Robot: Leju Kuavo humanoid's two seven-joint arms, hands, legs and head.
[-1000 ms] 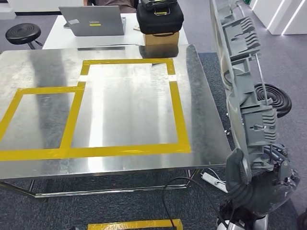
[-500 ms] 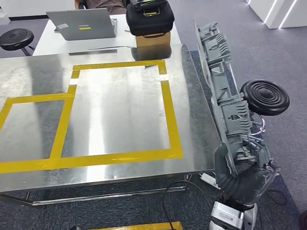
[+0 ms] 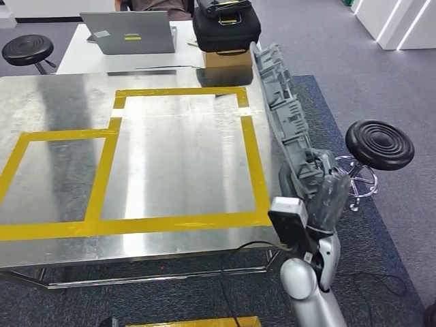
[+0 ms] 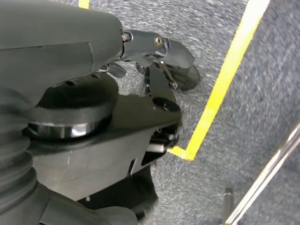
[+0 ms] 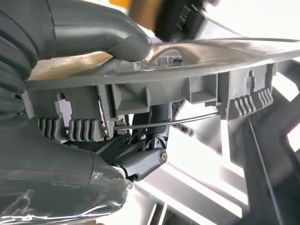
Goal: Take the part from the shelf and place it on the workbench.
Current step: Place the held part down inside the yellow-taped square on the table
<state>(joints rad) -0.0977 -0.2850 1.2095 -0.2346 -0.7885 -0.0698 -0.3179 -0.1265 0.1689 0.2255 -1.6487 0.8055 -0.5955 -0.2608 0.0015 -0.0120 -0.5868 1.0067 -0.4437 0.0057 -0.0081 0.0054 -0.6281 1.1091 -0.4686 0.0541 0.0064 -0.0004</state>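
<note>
The part (image 3: pixel 281 102) is a round grey plastic wheel cover with ribbed clips. My right hand (image 3: pixel 321 194) grips its near rim beside the right edge of the metal workbench (image 3: pixel 180 157). It slants away from me, low over that edge, just right of the yellow tape rectangle (image 3: pixel 249 150). In the right wrist view the thumb (image 5: pixel 113 40) presses one face of the part (image 5: pixel 212 54) and dark fingers (image 5: pixel 143 164) curl under it. My left hand (image 4: pixel 159 47) hangs over grey carpet, fingers apart and holding nothing.
Behind the workbench a white table carries a laptop (image 3: pixel 131 30) and a black case (image 3: pixel 226 24) on a cardboard box (image 3: pixel 229 56). Black stools stand at the right (image 3: pixel 379 143) and far left (image 3: pixel 28 49). Yellow floor tape (image 3: pixel 206 321) and a cable lie under the near edge.
My right hand has risen and moved left to the workbench's right edge. The part has tipped from near upright to a low slant along that edge. The head view has shifted a little.
</note>
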